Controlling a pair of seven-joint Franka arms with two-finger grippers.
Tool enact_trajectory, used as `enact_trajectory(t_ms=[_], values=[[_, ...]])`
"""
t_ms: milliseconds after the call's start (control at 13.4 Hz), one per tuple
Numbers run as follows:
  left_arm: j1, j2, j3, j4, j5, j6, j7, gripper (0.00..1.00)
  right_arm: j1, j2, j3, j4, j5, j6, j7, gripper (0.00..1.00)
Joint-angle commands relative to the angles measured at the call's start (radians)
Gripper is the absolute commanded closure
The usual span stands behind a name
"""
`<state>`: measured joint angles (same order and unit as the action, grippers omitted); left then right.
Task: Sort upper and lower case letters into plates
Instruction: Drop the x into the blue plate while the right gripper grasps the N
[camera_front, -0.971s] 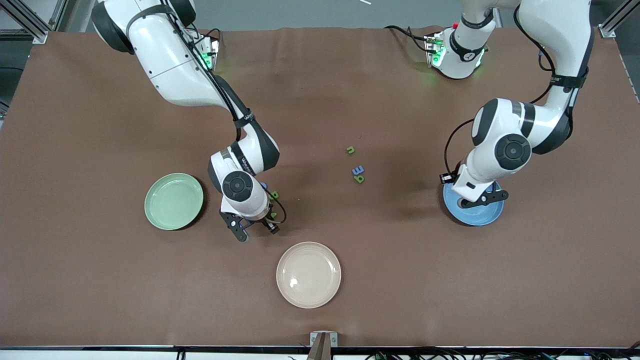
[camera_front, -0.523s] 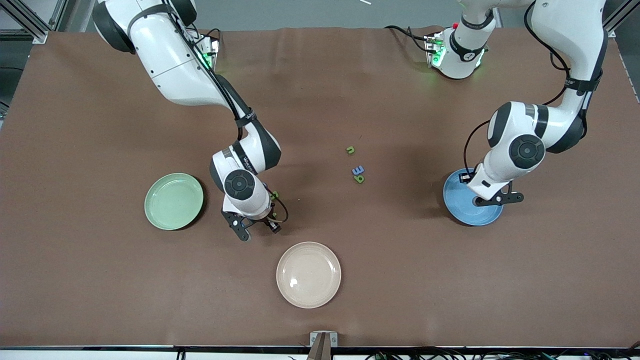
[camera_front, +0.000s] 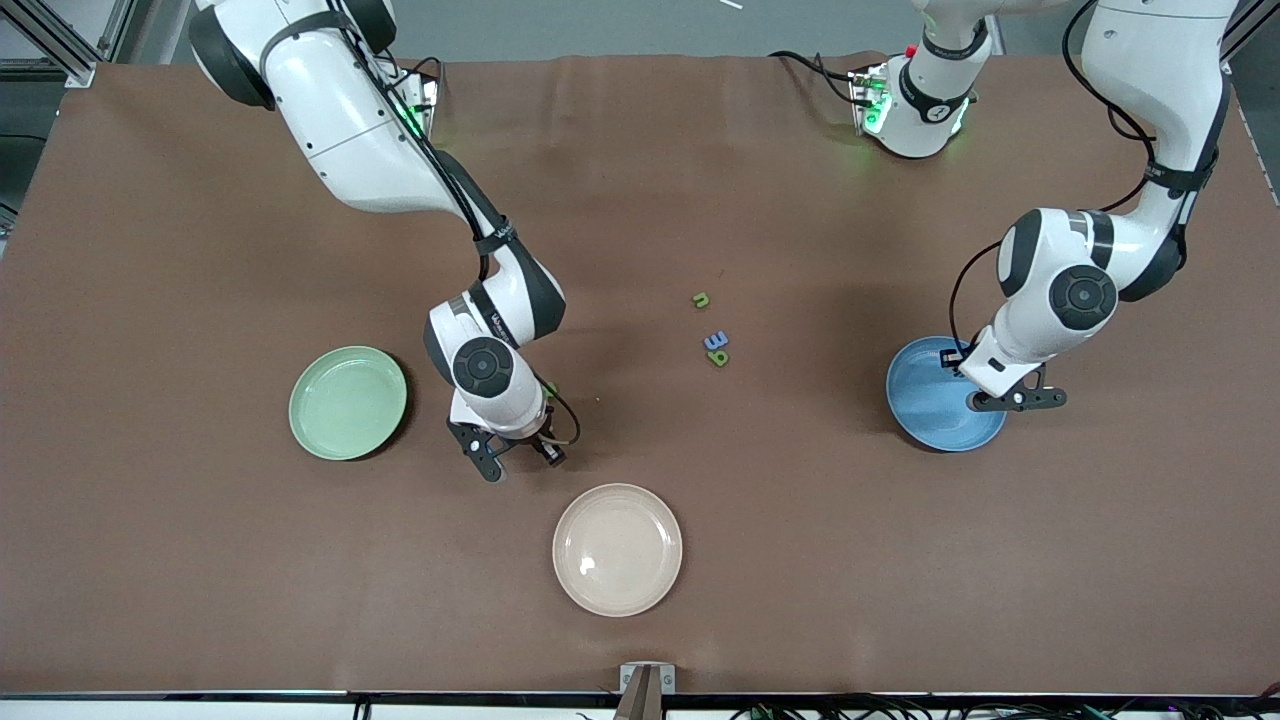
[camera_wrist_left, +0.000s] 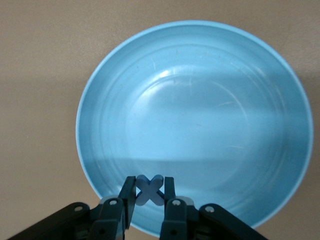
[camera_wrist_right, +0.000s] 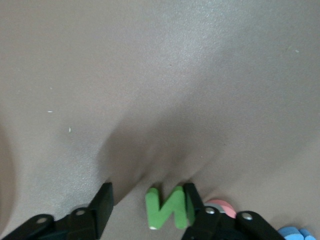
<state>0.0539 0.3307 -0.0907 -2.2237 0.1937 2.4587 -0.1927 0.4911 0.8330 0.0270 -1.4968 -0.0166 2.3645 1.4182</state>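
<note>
We start with the tabletop (camera_front: 200, 560), brown and wide, and take the beige plate (camera_front: 617, 549) nearest the front camera as our landmark. The green plate (camera_front: 347, 402) lies farther from the camera than it, toward the right arm's end; the blue plate (camera_front: 944, 393) lies toward the left arm's end.

The left end effector (camera_wrist_left: 148, 196) hangs over the blue plate's rim, its fingers pinched on a small blue letter x (camera_wrist_left: 149, 190). We judge the bowl of the plate lies directly ahead of it, so a release there looks close.

The right end effector (camera_wrist_right: 147, 200) is low over the tabletop between the green plate and the beige plate, fingers spread wide. A green letter N (camera_wrist_right: 169, 208) stands between them, touching one finger, with a gap at the other. A red letter (camera_wrist_right: 220, 206) sits just beside it, and a blue letter (camera_wrist_right: 295, 233) near that.

Three more letters, a green n (camera_front: 701, 299), a blue one (camera_front: 716, 341) and a green one (camera_front: 719, 358), lie farther from the camera than the beige plate.
</note>
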Motion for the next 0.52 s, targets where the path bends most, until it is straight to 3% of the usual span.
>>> enact_trajectory(t_ms=[0,224,448], values=[[0.03,0.017,-0.009,-0.008,0.02,0.057,0.048,0.83,0.015,0.012,-0.006,0.012,0.0,0.004,0.015,0.54],[0.04,0.04,-0.009,-0.01,0.02,0.089,0.065,0.82,0.012,0.009,-0.004,0.012,0.0,-0.001,0.01,0.95],[0.05,0.051,-0.009,-0.014,0.02,0.103,0.073,0.82,-0.006,-0.002,-0.001,0.013,0.0,-0.01,-0.002,1.0]])
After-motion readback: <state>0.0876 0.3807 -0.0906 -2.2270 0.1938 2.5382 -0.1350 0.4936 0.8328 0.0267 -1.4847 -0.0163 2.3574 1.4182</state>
